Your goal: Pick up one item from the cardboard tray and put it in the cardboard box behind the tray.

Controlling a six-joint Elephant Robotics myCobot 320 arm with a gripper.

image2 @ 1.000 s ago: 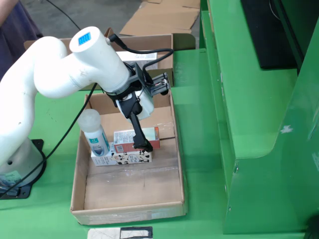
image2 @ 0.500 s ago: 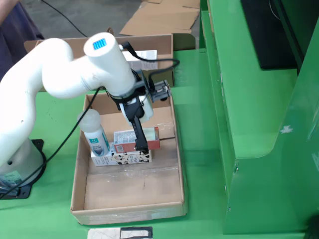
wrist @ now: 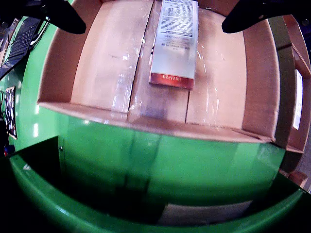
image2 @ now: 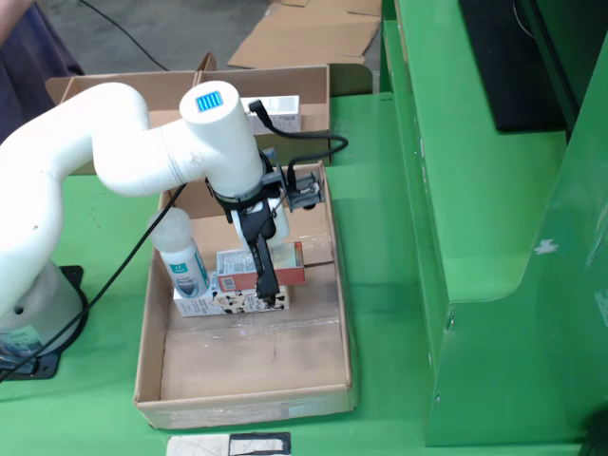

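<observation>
**Gripper spread over the carton in the tray**

Green covers nearly everything we see: the painted green worktop [image2: 380, 247] and a tall green housing [image2: 484, 218] along its right side in the fixed view. On that worktop sits the shallow open cardboard tray [image2: 328, 370], and behind it the brown cardboard box [image2: 313, 85] with a small white packet [image2: 277, 106] inside.

We find three items in the tray, grouped near its middle: a white plastic bottle with a blue label [image2: 180, 252] standing upright on the left, a black-and-white patterned flat carton [image2: 233, 302] lying beneath it, and a slim carton with an orange-red end [image2: 237, 261] lying on top of the patterned one.

We see the white robot arm [image2: 142, 152] reaching from the left, its black gripper [image2: 269, 290] pointing down at the slim carton.

From the wrist view, we look straight down into the tray. Both black fingertips [wrist: 60, 14] sit far apart at the upper corners, so the gripper is spread wide and holds nothing. The slim carton [wrist: 174, 43] lies between them on top of the patterned carton, its red end [wrist: 171, 80] facing the near wall [wrist: 146, 124].
</observation>
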